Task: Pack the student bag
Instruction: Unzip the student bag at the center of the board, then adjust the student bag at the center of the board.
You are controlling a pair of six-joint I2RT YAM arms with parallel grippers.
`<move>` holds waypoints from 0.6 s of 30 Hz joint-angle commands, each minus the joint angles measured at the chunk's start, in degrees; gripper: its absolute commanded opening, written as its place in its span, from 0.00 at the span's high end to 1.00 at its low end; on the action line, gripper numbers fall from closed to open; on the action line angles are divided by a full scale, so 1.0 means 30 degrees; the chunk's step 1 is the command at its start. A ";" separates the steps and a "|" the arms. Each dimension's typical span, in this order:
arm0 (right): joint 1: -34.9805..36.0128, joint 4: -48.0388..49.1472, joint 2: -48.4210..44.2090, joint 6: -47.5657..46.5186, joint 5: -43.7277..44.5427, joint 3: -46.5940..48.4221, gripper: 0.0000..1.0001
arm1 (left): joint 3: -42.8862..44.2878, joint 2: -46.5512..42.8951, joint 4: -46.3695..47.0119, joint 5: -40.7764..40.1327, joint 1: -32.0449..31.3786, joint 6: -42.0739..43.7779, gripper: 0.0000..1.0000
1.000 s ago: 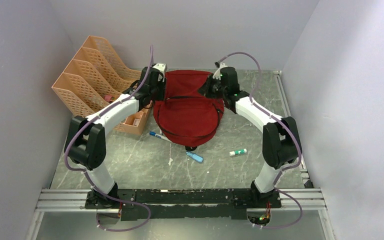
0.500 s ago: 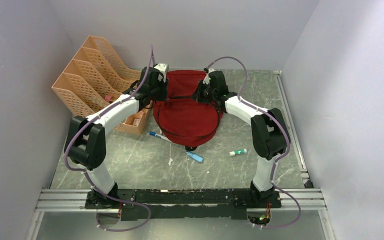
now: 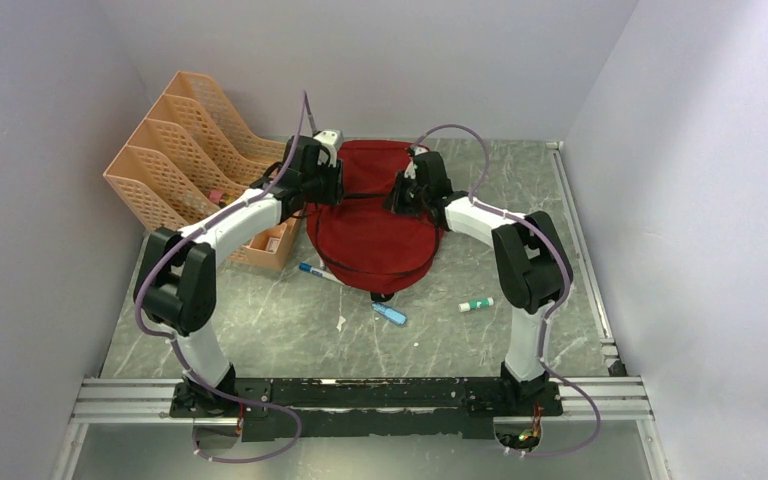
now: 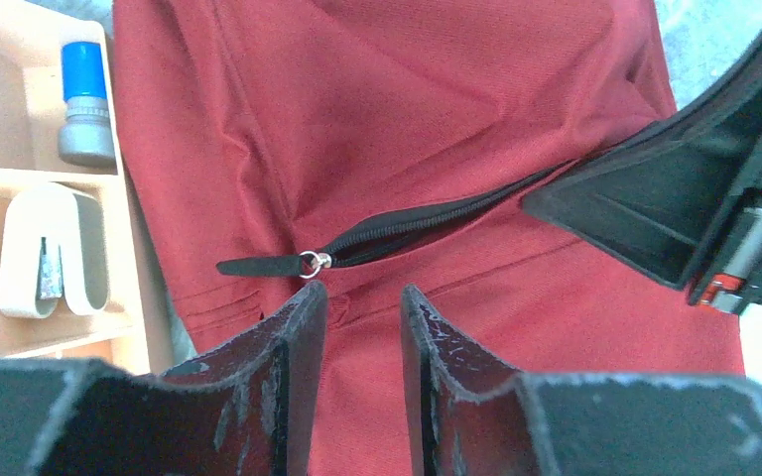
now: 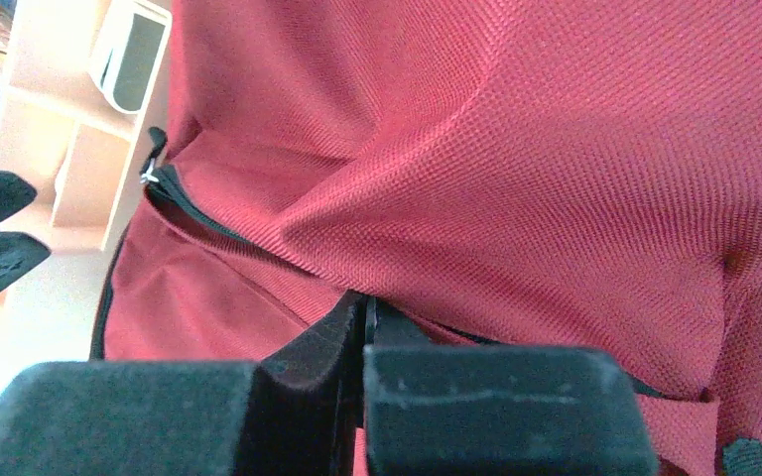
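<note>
The student bag [image 3: 375, 225], dark red with a black zipper line, lies flat at the middle of the table. My left gripper [image 3: 328, 182] hovers over its upper left part. In the left wrist view it [image 4: 362, 302] is open, with only red fabric under the gap. The black zipper pull [image 4: 263, 265] lies just beyond its left fingertip. My right gripper [image 3: 402, 193] rests on the bag's upper middle. In the right wrist view it [image 5: 365, 309] is shut, its tips tucked under a fold of fabric at the zipper line [image 5: 198, 213], seemingly nipping the edge there.
An orange file organiser [image 3: 195, 165] stands at the left. Its low tray holds a blue-capped bottle [image 4: 84, 104] and a white object [image 4: 50, 253]. In front of the bag lie a blue pen [image 3: 315, 270], a small blue item [image 3: 390, 313] and a green-and-white stick [image 3: 476, 304].
My right gripper has closed and come down onto the bag. The left gripper has shifted slightly right.
</note>
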 commanded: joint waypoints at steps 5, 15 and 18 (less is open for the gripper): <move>0.0070 0.1321 0.1238 0.0400 0.0877 0.0163 0.97 | -0.0266 0.0704 0.1717 0.2006 -0.0097 -0.1154 0.64; 0.0061 0.2325 0.0958 0.1120 0.0356 0.0338 0.94 | -0.0337 0.2053 0.2588 0.1016 -0.1220 -0.2542 0.67; -0.0007 0.2432 0.0765 0.1288 0.0269 0.0388 0.93 | -0.1026 0.2313 0.2806 0.0461 -0.1945 -0.2963 0.67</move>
